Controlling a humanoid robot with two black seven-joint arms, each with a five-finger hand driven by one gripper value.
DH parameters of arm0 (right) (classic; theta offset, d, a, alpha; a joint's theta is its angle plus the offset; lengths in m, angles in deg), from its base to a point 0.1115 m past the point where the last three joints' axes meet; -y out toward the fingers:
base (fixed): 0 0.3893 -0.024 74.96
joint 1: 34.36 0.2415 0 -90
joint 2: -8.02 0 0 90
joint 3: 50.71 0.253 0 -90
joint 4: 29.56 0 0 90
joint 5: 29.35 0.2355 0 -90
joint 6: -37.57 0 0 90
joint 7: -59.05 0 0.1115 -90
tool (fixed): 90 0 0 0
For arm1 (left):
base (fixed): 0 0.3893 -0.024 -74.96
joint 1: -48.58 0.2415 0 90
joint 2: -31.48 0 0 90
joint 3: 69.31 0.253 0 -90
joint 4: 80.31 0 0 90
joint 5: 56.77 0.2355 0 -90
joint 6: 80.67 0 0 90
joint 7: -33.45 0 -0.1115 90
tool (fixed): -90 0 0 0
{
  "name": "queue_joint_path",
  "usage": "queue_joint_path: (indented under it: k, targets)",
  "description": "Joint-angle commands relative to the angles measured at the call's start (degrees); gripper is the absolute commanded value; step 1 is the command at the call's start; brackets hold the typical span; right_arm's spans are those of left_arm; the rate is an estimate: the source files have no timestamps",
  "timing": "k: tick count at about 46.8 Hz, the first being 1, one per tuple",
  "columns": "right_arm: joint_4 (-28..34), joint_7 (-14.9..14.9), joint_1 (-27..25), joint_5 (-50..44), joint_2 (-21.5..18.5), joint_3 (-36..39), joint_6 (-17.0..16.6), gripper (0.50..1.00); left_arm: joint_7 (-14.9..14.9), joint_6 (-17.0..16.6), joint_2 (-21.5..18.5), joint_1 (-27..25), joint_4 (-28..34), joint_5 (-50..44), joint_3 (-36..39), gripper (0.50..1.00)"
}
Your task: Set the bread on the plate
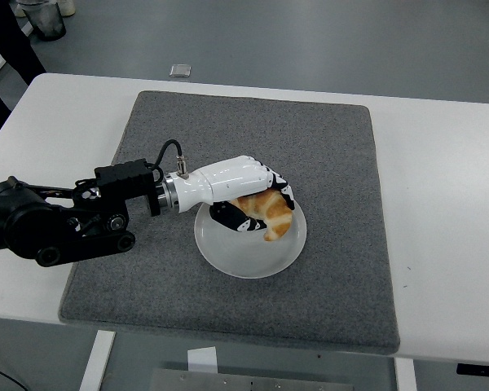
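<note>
A golden-brown croissant (270,214) is held in my left hand (257,208), whose white-backed, black fingers are curled around it. Hand and bread hang low over the pale round plate (261,257), above its upper middle part; the croissant's lower tip (275,235) is at or just above the plate's surface, and I cannot tell whether it touches. The plate lies near the middle of a grey felt mat (326,155). My left arm (57,224) reaches in from the left edge. The right arm is out of sight.
The mat lies on a white table (440,204). A small grey object (178,71) lies just beyond the table's far edge. At the top left, on the floor, there is a dark container (45,18) and a dark trouser leg (12,37).
</note>
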Motion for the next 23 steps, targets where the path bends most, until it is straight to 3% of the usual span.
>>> queue_joint_path:
  k: [1,23]
  targets:
    - [0.00,-0.01,0.08,0.00,0.00,0.00,0.01,0.952,0.17,-0.18,0.11,0.16,-0.76,-0.01,-0.07,0.500]
    - [0.00,-0.01,-0.01,0.00,0.00,0.00,0.01,0.952,1.57,-0.71,1.96,3.32,-4.90,0.08,0.20,0.500]
